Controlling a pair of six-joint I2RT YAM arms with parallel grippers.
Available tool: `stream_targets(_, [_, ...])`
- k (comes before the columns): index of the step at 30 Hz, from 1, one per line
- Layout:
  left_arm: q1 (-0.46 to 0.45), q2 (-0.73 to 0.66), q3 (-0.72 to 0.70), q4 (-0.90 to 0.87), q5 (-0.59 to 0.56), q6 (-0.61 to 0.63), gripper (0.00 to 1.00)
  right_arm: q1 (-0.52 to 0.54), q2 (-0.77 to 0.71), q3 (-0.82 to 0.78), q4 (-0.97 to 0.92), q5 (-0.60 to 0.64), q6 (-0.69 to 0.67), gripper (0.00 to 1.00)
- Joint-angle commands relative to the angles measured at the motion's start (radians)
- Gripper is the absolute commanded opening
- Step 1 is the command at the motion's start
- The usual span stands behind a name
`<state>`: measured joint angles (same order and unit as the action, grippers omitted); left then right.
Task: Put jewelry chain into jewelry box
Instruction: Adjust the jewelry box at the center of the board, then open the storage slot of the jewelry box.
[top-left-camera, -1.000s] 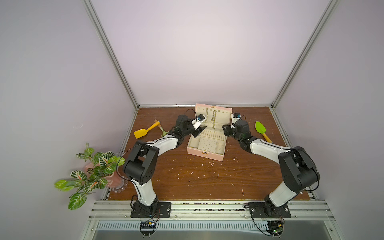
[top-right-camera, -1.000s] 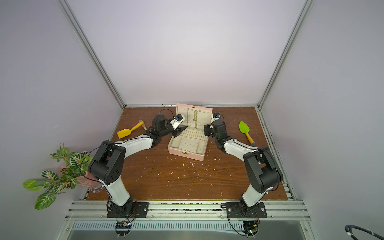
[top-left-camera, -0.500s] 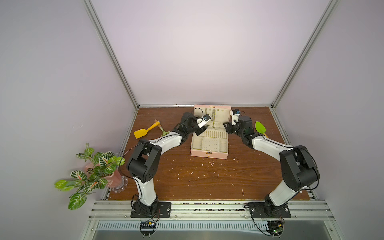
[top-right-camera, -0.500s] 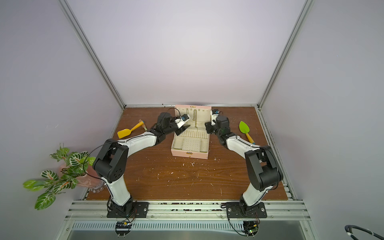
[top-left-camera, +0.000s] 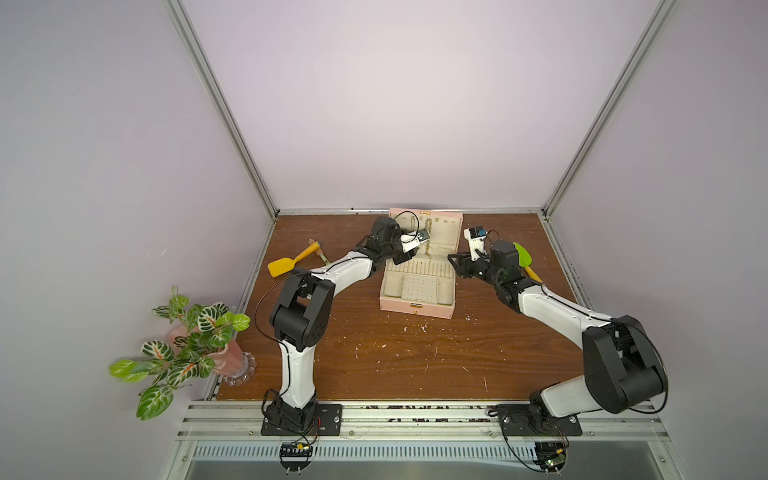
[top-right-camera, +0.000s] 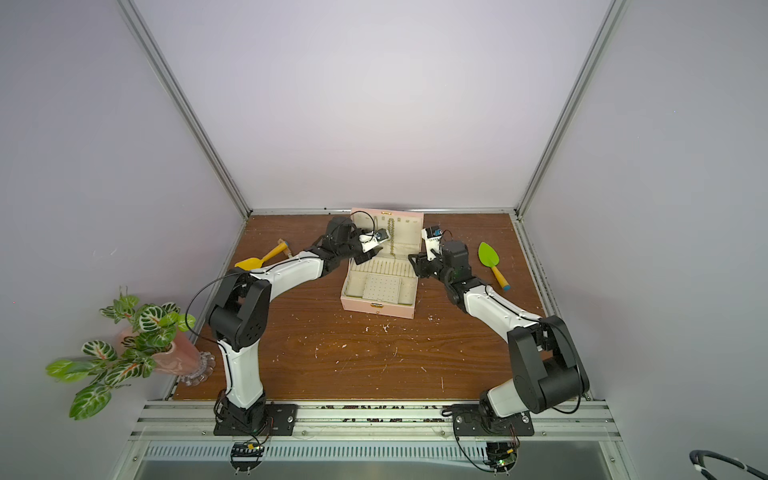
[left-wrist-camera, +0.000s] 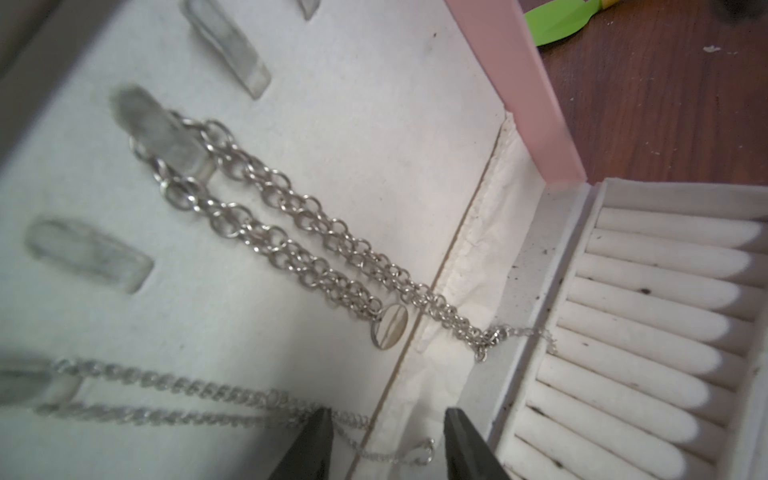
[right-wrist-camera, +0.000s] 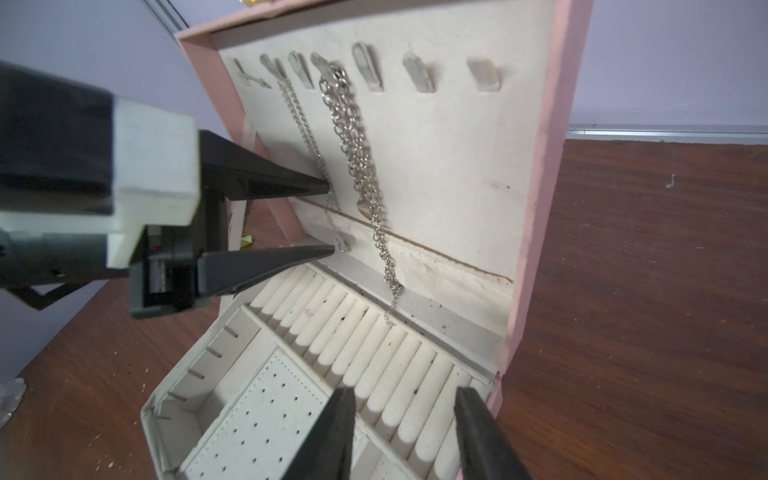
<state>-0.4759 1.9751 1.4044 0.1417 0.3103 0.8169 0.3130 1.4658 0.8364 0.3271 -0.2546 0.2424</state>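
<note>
The pale pink jewelry box (top-left-camera: 415, 309) (top-right-camera: 376, 305) stands open at the back middle of the table, its lid upright. The jewelry chain (left-wrist-camera: 291, 232) (right-wrist-camera: 357, 153) (top-left-camera: 428, 235), silvery with chunky links and a small oval tag, hangs doubled from a hook inside the lid, and its thin tail reaches the ring rolls (right-wrist-camera: 365, 345). My left gripper (left-wrist-camera: 386, 415) (right-wrist-camera: 331, 219) (top-left-camera: 409, 255) is open against the lid, beside that chain, with the loose end of a thinner chain (left-wrist-camera: 187, 388) lying between its fingers. My right gripper (right-wrist-camera: 405, 392) (top-left-camera: 455, 266) is open and empty over the base's right edge.
A yellow toy shovel (top-left-camera: 286, 264) lies at the back left, a green one (top-left-camera: 523, 255) just behind my right wrist. A potted plant in a pink vase (top-left-camera: 195, 345) stands off the table's left front corner. White crumbs dot the wooden table (top-left-camera: 395, 361).
The box has turned from skewed to square with the table and now sits further right. My right gripper has opened wider. My left gripper stayed at the lid and narrowed a little.
</note>
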Motion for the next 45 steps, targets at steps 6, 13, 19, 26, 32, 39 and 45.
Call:
stream_targets(6, [-0.027,0.009,0.028,-0.052,-0.002,0.032,0.41,-0.002,-0.09,-0.043,-0.014,-0.019,-0.037,0.45])
stream_targets(13, [-0.033,-0.066,-0.049,0.017,-0.015,0.021,0.42,-0.003,-0.121,-0.066,-0.011,-0.03,-0.04,0.46])
stream_targets(19, [-0.033,-0.048,0.026,-0.092,-0.034,0.041,0.45,-0.003,-0.142,-0.082,-0.01,-0.056,-0.043,0.48])
stream_targets(26, [-0.033,0.059,0.195,-0.241,-0.048,0.063,0.46,-0.002,-0.177,-0.104,-0.018,-0.09,-0.062,0.51])
stream_targets(32, [-0.033,0.126,0.298,-0.34,-0.064,0.066,0.46,-0.003,-0.196,-0.112,-0.022,-0.097,-0.069,0.52])
stream_targets(39, [-0.033,0.14,0.318,-0.364,-0.126,0.086,0.46,-0.002,-0.205,-0.115,-0.02,-0.096,-0.074,0.52])
stream_targets(45, [-0.033,0.168,0.353,-0.399,-0.191,0.12,0.45,-0.002,-0.214,-0.121,-0.02,-0.098,-0.075,0.52])
